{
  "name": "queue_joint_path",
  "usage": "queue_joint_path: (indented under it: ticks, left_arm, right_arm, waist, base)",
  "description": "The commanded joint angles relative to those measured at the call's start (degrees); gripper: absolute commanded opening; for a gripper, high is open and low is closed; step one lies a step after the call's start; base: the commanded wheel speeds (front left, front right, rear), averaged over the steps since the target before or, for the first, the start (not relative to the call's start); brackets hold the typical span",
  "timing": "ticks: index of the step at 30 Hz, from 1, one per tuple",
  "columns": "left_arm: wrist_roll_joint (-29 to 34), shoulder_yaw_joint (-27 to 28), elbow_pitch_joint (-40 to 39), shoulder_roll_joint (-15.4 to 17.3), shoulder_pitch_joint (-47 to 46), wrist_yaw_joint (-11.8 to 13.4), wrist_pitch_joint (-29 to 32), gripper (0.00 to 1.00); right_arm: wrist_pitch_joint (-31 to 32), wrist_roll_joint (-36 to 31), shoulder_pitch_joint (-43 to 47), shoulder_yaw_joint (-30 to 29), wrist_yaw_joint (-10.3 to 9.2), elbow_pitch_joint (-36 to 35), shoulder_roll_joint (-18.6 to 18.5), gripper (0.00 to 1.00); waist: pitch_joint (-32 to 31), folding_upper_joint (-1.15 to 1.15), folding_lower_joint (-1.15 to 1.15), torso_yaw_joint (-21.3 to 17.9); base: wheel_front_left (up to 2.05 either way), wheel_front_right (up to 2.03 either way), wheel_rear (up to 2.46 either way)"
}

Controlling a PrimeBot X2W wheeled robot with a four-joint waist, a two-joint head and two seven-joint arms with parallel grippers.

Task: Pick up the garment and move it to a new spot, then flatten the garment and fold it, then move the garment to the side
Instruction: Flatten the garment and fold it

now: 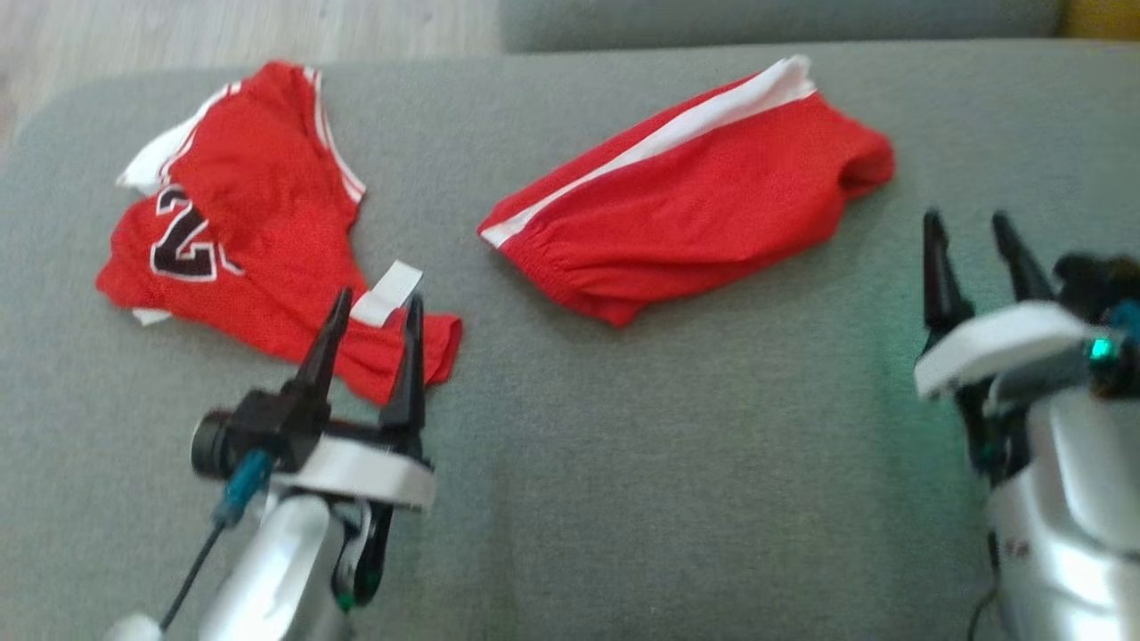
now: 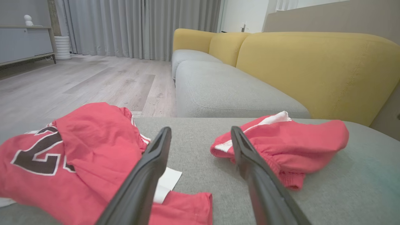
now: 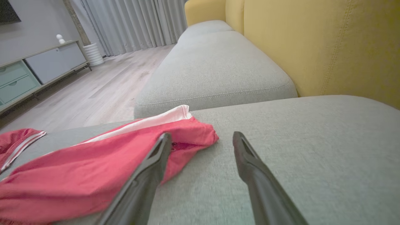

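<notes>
Black left gripper (image 1: 378, 297) agape, empty

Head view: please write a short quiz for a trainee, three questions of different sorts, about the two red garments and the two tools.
1. True or false: the left tool is shut on the red jersey with a dark number.
2. The red shorts with a white side stripe lie on: A) a wooden table; B) the grey sofa cushion; C) a plastic basket.
3. Which is nearer to the jersey, the left tool or the right tool?

Key: 1. False; its jaws stand open and hold nothing. 2. B. 3. The left tool; its fingers reach over the jersey's near edge.
</notes>
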Motion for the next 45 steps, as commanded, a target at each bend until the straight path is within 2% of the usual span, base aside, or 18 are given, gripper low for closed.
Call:
queue_joint_path:
  ticks: [1,9,14,20,27,28,29,30,36,40,45]
  left_arm:
    - [0.54,1.61,-1.26,0.18,-3.7,-0.47,-0.3,1.0]
    - [2.11,0.13,0.53,-2.2,-8.47,-2.48,-0.3,1.0]
    - [2.76,-0.29,1.03,-3.44,-10.17,-3.38,-0.3,1.0]
    - [3.46,-0.65,1.29,-4.64,-10.72,-4.02,-0.3,1.0]
    - [3.93,0.07,1.34,-5.33,-11.17,-4.36,-0.3,1.0]
    - [4.0,0.22,1.36,-5.4,-11.26,-4.4,-0.3,1.0]
    - [4.08,0.36,1.39,-5.46,-11.35,-4.45,-0.3,1.0]
    - [4.16,0.51,1.42,-5.51,-11.44,-4.49,-0.3,1.0]
    - [4.62,1.4,1.36,-5.76,-11.64,-4.76,-0.3,1.0]
    - [4.96,2.19,1.32,-5.89,-11.42,-5.02,-0.3,1.0]
    - [5.24,2.85,0.97,-5.98,-11.17,-5.21,-0.3,1.0]
  right_arm:
    - [0.95,-0.36,-4.39,0.41,-0.05,-1.41,0.58,1.0]
    - [7.63,1.5,-18.11,-10.67,-0.05,8.16,1.06,1.0]
    - [8.96,-3.59,-25.13,-18.71,-0.05,17.17,-0.49,1.0]
    - [11.09,-13.81,-29.87,-27.56,-0.05,26.25,-2.13,1.0]
    - [13.38,-20.53,-33.0,-31.3,-0.05,31.97,-0.74,1.0]
    - [13.34,-20.93,-33.36,-31.42,-0.05,32.48,-0.62,0.92]
    - [13.19,-21.26,-33.67,-31.57,-0.05,32.9,-0.53,0.4]
    - [12.96,-21.49,-34.01,-31.55,-0.05,33.29,-0.47,0.0]
    - [8.98,-21.06,-35.84,-29.01,-0.05,34.76,-1.11,0.0]
    - [5.02,-19.13,-35.76,-26.69,-0.05,35.37,-3.49,0.0]
    - [2.92,-17.14,-34.64,-25.93,-0.05,35.38,-5.41,0.0]
  waist:
    - [3.09,0.0,-0.01,2.4]
    - [9.36,0.0,-0.01,7.2]
    - [11.25,0.0,-0.01,10.06]
    - [12.29,0.0,-0.01,11.95]
    - [13.23,0.0,-0.01,12.2]
    - [13.33,0.0,-0.01,12.12]
    - [13.41,0.0,-0.01,12.02]
    - [13.47,0.0,-0.01,11.87]
    - [13.33,0.0,-0.01,10.4]
    - [12.44,0.0,-0.01,8.78]
    - [11.59,0.0,-0.01,7.42]
  base:
    - [0.0,0.0,0.0]
    - [0.0,0.0,0.0]
    - [0.0,0.0,0.0]
    - [0.0,0.0,0.0]
    - [0.0,0.0,0.0]
    - [0.0,0.0,0.0]
    - [0.0,0.0,0.0]
    - [0.0,0.0,0.0]
    - [0.0,0.0,0.0]
    - [0.0,0.0,0.0]
    - [0.0,0.0,0.0]
